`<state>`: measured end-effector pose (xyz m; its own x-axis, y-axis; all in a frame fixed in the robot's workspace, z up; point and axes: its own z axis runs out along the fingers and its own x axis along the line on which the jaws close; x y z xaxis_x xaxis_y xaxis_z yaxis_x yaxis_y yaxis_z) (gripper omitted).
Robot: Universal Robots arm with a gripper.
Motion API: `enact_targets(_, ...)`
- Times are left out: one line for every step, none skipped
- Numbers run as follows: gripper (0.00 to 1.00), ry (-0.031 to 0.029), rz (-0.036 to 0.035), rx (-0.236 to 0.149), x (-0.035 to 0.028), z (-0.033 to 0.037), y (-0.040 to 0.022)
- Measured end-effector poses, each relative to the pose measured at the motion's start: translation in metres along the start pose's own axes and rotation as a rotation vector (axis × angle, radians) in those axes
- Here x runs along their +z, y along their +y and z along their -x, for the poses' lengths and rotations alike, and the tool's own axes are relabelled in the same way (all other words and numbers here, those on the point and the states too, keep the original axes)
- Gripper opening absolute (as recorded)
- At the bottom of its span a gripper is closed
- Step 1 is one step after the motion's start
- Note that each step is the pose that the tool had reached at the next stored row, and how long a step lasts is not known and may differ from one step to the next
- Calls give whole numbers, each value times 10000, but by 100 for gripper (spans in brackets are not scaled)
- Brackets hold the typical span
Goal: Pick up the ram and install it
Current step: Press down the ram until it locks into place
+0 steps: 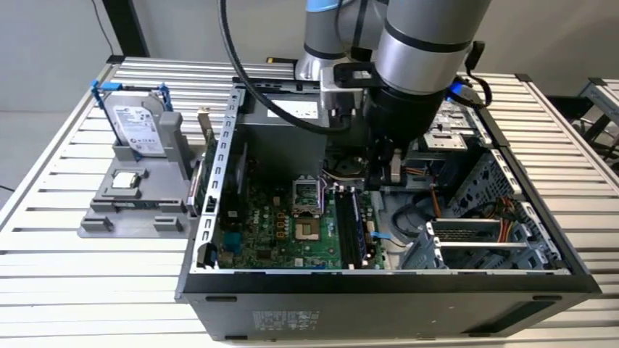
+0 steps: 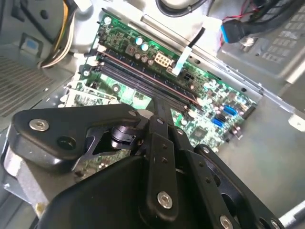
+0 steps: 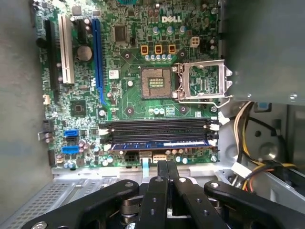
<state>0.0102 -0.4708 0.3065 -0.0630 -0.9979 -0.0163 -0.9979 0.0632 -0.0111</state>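
Observation:
The ram [image 3: 159,143] is a long dark strip lying in the memory slot nearest the board's edge, beside empty black slots [image 3: 157,128]. In the exterior view the ram [image 1: 350,223] runs lengthwise on the green motherboard [image 1: 290,232] inside the open computer case. My gripper [image 1: 385,180] hangs inside the case well above the board, near the middle of those slots' length. Its black fingers [image 3: 162,172] are pressed together with nothing between them. In the second wrist view the gripper [image 2: 159,101] hangs clear of the ram [image 2: 143,71], not touching it.
The processor socket [image 3: 200,83] stands open with its metal frame lifted. A grey holder [image 1: 135,203] on the exterior view's left carries a silver hard drive [image 1: 138,127] and a small square chip [image 1: 126,181]. Cable bundles [image 3: 248,138] and drive cages [image 1: 483,232] crowd the case beside the slots.

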Motion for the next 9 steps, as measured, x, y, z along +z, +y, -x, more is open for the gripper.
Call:
enact_targets(0,-1,-1,0,-37,1,-1)
enact_targets(0,0,0,-1,-48,1,-1)
enact_targets(0,-1,0,0,-53,1,-1)
enact_targets(0,-1,0,0,-59,1,-1)
enact_targets(0,0,0,0,-66,1,-1)
enact_targets(0,-3,0,0,-71,1,-1)
enact_targets(0,0,0,0,-78,1,-1)
enact_targets(0,-1,0,0,-83,2,-1)
enact_targets(0,0,0,0,-90,2,-1)
